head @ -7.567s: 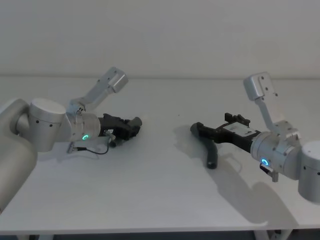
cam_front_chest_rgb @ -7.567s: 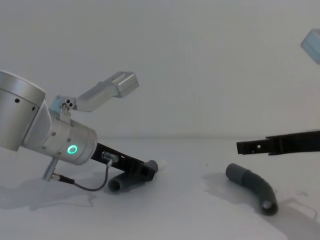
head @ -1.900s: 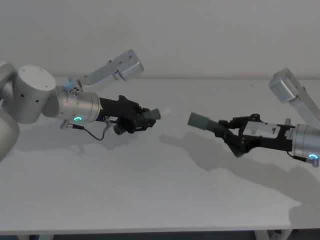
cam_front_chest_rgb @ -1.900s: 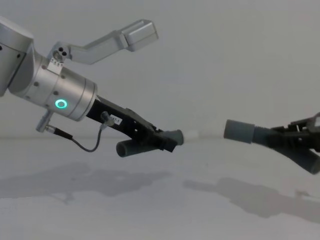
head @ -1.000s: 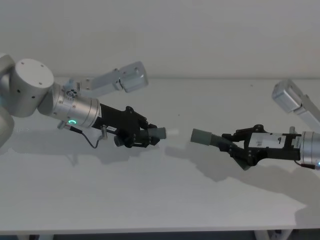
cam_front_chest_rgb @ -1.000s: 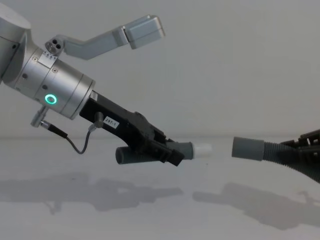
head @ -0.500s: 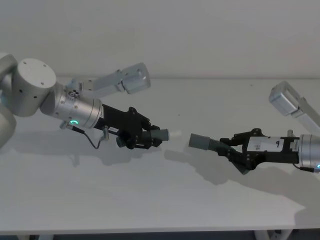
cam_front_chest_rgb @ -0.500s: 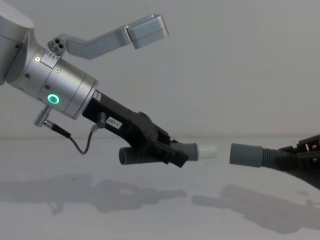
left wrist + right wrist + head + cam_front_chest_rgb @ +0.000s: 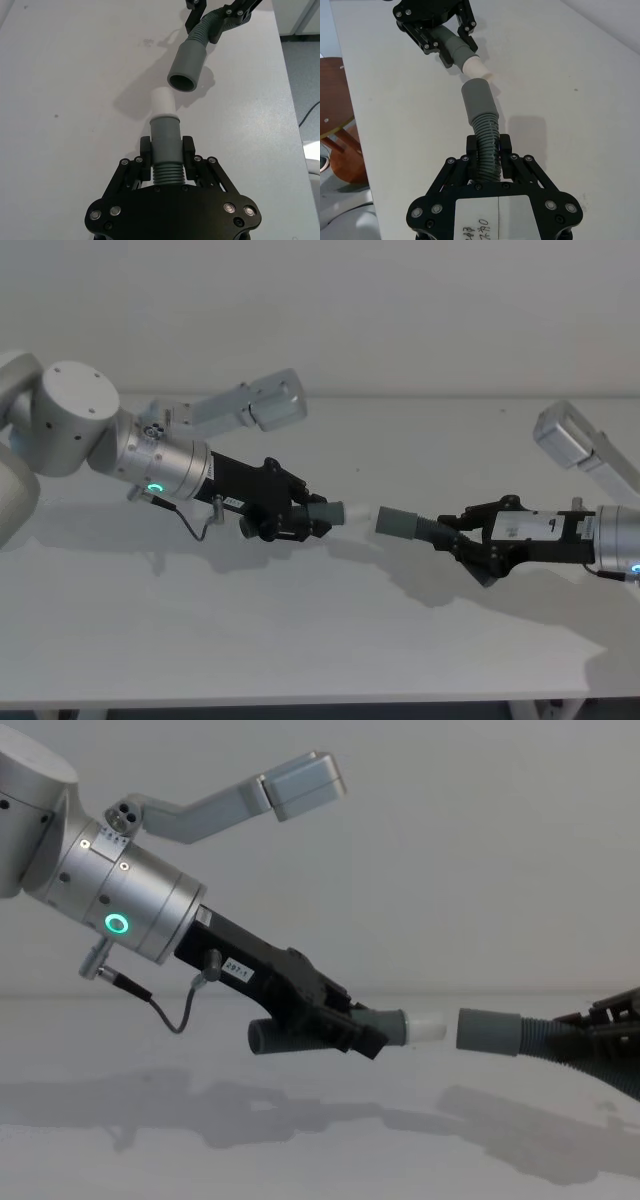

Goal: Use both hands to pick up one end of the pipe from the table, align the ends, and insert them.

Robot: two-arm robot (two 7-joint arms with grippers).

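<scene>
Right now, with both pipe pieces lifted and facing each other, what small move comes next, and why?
Probably ease the left gripper toward the right gripper, trimming alignment. The white stub sits just short of the open collar, a small gap between them. In the left wrist view the collar mouth looks slightly off the stub's axis.

Left pipe's white stub (image 9: 356, 511) nears right collar (image 9: 397, 523).

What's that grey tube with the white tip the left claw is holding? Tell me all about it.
The left pipe piece looks like dark grey plastic: a ribbed section, a smooth collar, then a white stub. The left gripper clamps its ribbed part between black fingers, above the table. The stub faces the other piece's open collar, not yet inserted.
</scene>
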